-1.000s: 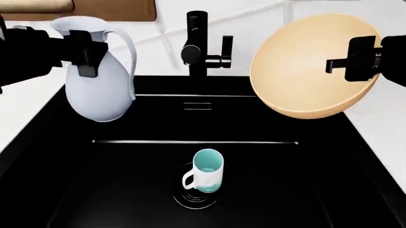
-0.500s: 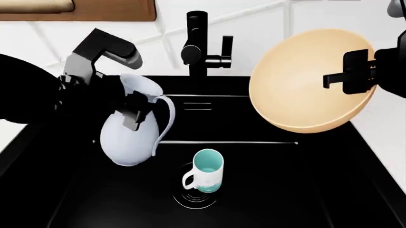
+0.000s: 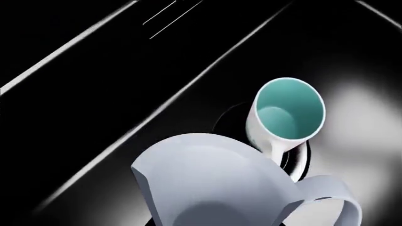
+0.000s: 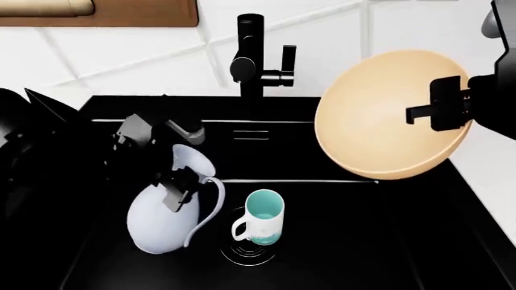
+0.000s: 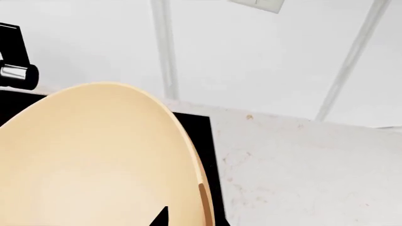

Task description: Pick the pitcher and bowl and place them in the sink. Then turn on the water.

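Note:
The pale bluish-white pitcher [image 4: 165, 220] hangs low inside the black sink [image 4: 387, 241], left of the drain. My left gripper [image 4: 179, 182] is shut on its neck. In the left wrist view the pitcher [image 3: 213, 183] fills the foreground. The tan bowl [image 4: 379, 115] is held tilted on edge above the sink's right side. My right gripper [image 4: 439, 110] is shut on its rim. In the right wrist view the bowl [image 5: 94, 160] covers the lower left of the frame. The black faucet [image 4: 251, 57] stands behind the sink. No water runs from it.
A small white-and-teal mug [image 4: 261, 217] stands upright on the drain, just right of the pitcher; it also shows in the left wrist view [image 3: 287, 113]. White counter [image 5: 301, 169] lies right of the sink. A wooden board [image 4: 121, 12] is at the back left.
My left arm has lowered the pitcher from above the left rim down into the basin, next to the mug. The bowl has sunk slightly.

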You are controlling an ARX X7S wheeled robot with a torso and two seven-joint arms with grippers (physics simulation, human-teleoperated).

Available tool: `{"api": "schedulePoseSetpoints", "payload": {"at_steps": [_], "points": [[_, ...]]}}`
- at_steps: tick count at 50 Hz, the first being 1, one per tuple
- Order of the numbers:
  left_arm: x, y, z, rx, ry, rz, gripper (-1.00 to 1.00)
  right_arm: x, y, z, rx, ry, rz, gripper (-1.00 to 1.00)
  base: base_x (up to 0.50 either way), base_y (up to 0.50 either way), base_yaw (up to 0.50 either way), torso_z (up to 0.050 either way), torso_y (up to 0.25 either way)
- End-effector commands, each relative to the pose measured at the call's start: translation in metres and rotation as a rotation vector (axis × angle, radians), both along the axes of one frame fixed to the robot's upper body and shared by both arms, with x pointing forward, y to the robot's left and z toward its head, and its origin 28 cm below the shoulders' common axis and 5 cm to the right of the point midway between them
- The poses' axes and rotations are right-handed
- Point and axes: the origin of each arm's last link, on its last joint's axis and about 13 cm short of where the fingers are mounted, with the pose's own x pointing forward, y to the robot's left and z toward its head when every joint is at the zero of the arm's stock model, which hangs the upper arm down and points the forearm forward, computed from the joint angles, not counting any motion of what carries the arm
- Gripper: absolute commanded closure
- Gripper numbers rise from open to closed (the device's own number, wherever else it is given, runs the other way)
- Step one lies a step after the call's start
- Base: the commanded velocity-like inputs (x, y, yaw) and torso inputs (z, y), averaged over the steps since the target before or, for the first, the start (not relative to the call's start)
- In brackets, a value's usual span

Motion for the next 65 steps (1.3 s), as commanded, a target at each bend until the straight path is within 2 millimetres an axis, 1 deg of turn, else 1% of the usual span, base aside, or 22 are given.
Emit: {"api": "schedulePoseSetpoints", "payload": {"at_steps": [1,7,18,30,39,40,46,55,59,65], "points": [[0.001,0.002,-0.013,0.041,0.064,-0.015,1.00,0.001,0.000,-0.003,-0.002,0.004,0.004,1.00,0.00,0.00,0.00,0.000,0.000],[0.005,0.002,-0.020,0.053,0.086,-0.015,1.00,0.002,0.001,-0.006,-0.002,0.010,0.007,1.00,0.00,0.00,0.00,0.000,0.000],[0.010,0.000,-0.040,0.056,0.129,-0.011,1.00,0.005,0.002,-0.010,0.003,0.020,0.015,1.00,0.00,0.00,0.00,0.001,0.001],[0.013,-0.003,-0.060,0.055,0.169,-0.021,1.00,0.006,0.003,-0.009,-0.003,0.024,0.019,1.00,0.00,0.00,0.00,0.000,0.001],[0.015,-0.004,-0.067,0.056,0.180,-0.023,1.00,0.007,0.004,-0.010,-0.006,0.027,0.020,1.00,0.00,0.00,0.00,0.000,0.001],[0.014,-0.004,-0.068,0.057,0.181,-0.023,-1.00,0.007,0.004,-0.010,-0.006,0.027,0.020,1.00,0.00,0.00,0.00,0.000,0.000],[0.015,-0.003,-0.069,0.059,0.183,-0.020,-1.00,0.007,0.004,-0.010,-0.005,0.028,0.021,1.00,0.00,0.00,0.00,0.000,0.000],[0.015,-0.002,-0.065,0.056,0.169,-0.009,-1.00,0.008,0.004,-0.011,-0.006,0.029,0.023,1.00,0.00,0.00,0.00,0.001,0.000],[0.017,-0.001,-0.057,0.043,0.141,0.003,-1.00,0.009,0.004,-0.013,-0.009,0.037,0.021,1.00,0.00,0.00,0.00,0.000,0.000],[0.022,0.004,-0.038,0.013,0.072,0.033,-1.00,0.011,0.001,-0.021,-0.013,0.068,0.009,1.00,0.00,0.00,0.00,0.000,0.000]]}}
